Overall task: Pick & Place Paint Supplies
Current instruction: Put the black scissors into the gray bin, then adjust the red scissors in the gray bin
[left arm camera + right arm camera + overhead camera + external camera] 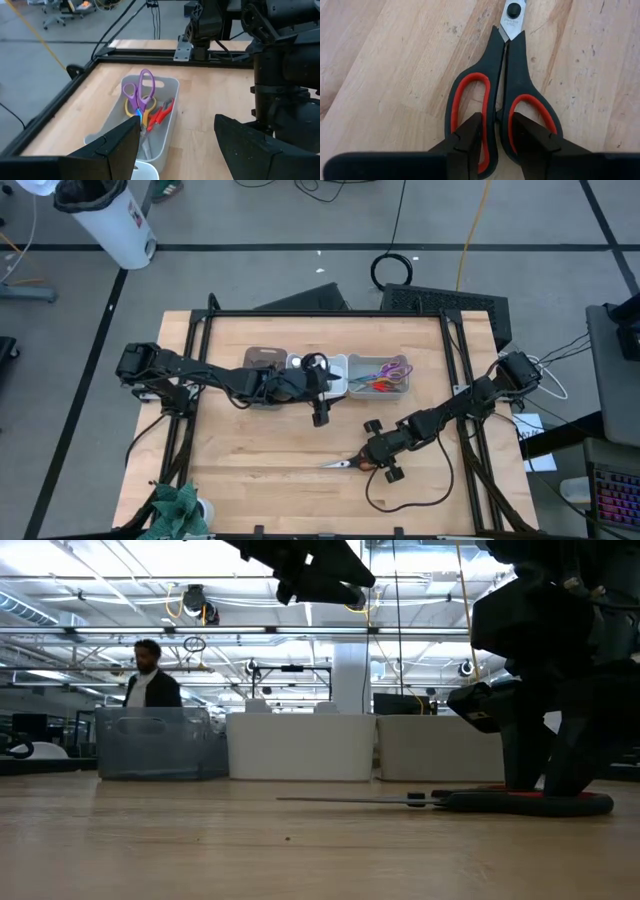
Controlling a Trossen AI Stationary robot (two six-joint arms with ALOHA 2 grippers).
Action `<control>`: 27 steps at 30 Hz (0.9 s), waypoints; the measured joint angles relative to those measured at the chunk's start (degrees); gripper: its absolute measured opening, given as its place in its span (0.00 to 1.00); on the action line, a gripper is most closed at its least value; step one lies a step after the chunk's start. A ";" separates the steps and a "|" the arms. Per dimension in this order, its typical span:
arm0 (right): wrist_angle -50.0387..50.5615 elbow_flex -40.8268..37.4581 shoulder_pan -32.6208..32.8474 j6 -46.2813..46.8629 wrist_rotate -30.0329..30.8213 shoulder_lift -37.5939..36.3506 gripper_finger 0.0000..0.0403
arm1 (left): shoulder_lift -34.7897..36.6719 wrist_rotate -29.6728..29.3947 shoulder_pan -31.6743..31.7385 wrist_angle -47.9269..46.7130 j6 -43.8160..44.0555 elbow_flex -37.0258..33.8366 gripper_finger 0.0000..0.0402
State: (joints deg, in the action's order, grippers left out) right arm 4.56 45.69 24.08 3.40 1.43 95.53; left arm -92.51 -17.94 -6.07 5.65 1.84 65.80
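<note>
Your black-and-red scissors (502,105) lie flat on the bench (260,450), well in front of the grey bin (160,132) that already holds purple, yellow and red pairs. The right gripper (496,131) is down on the handles, its jaws set inside the two finger loops, narrowly parted, not clamping anything. The left gripper (175,137) hovers over the bins, jaws wide open and empty. You appear to be at the grasp or release stage; next, decide which and lift clear.

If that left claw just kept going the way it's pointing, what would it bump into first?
Most likely the grey bin holding purple scissors and red scissors. The open left gripper hovers above the table aimed at it, though its height is hard to judge.
</note>
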 joint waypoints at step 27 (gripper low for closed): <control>-0.17 0.00 0.04 2.42 -0.08 0.00 0.41 | -0.24 7.80 -1.49 -3.84 12.04 -0.33 0.65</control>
State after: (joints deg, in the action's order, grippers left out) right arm 4.39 45.69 24.12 5.82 1.34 95.53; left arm -92.75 -10.14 -7.55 1.81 13.88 65.47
